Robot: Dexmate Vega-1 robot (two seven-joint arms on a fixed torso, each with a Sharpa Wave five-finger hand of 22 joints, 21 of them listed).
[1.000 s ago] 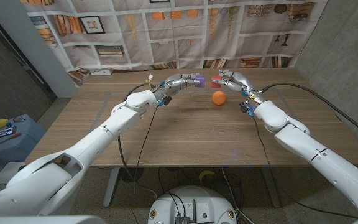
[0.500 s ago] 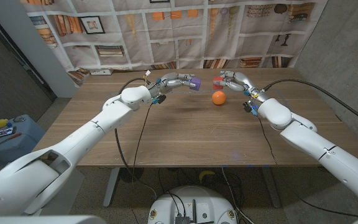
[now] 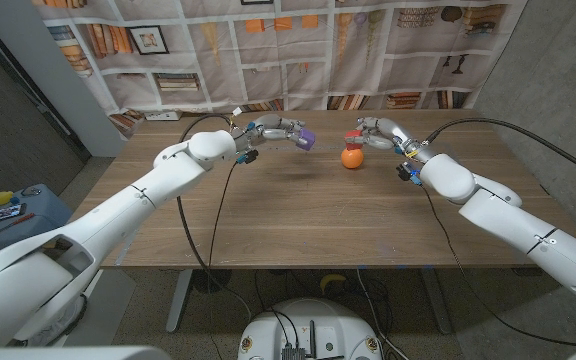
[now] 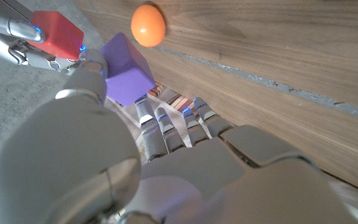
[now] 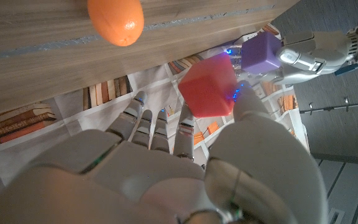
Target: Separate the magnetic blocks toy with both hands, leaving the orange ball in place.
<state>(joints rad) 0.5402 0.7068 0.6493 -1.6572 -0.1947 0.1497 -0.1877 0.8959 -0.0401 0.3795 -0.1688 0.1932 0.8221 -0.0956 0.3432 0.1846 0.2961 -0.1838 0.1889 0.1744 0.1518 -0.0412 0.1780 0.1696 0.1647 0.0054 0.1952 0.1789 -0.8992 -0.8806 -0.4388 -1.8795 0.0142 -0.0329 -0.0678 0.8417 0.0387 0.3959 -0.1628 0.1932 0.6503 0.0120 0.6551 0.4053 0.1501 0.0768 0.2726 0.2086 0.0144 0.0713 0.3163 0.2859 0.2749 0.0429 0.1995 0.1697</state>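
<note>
An orange ball (image 3: 352, 157) (image 4: 148, 25) (image 5: 115, 20) sits on the wooden table (image 3: 298, 210) between my two hands. My left hand (image 3: 278, 129) (image 4: 104, 155) holds a purple block (image 3: 306, 139) (image 4: 127, 70) (image 5: 261, 52) up off the table, left of the ball. My right hand (image 3: 378, 131) (image 5: 185, 162) holds a red block (image 3: 353, 136) (image 4: 58, 33) (image 5: 208, 87) just above the ball. The two blocks are apart, with a gap between them.
A backdrop printed with bookshelves (image 3: 298, 50) hangs behind the table's far edge. Black cables (image 3: 218, 200) run along both arms and over the table's near part. A grey wall (image 3: 558, 70) stands to the right.
The blocks have drawn further apart: my left hand carried the purple block left and slightly down. My right hand with the red block shifted little. Both arms have swung outward.
</note>
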